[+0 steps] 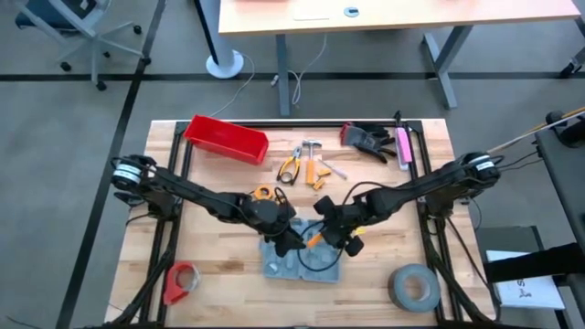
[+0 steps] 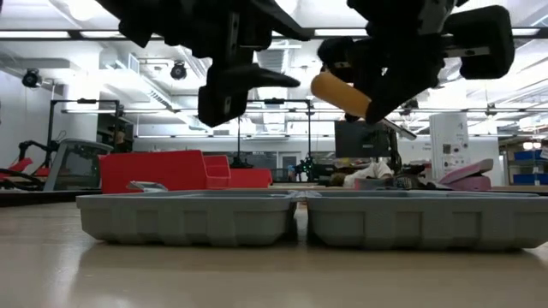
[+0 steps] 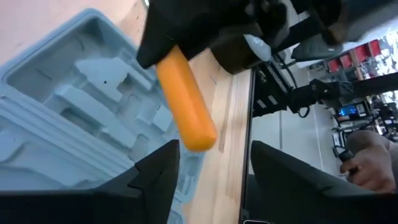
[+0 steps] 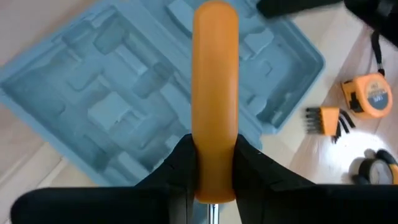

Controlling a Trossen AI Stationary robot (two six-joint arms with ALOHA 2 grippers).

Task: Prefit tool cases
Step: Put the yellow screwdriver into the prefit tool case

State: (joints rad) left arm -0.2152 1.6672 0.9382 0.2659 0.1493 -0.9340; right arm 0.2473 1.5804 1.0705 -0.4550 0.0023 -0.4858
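High view: tool case lies open flat at near middle of counter, both halves up. Recesses seen in wrist views look empty; nothing seated yet. Right tool pinches orange-handled driver, held above case, not touching. Left tool hovers close beside, fingers spread, nothing between. Loose items well apart toward far side: pliers, tape measure, hex key set. Red bin at far left. Judgement: task barely begun; first tool about to go in, rest still to fit.
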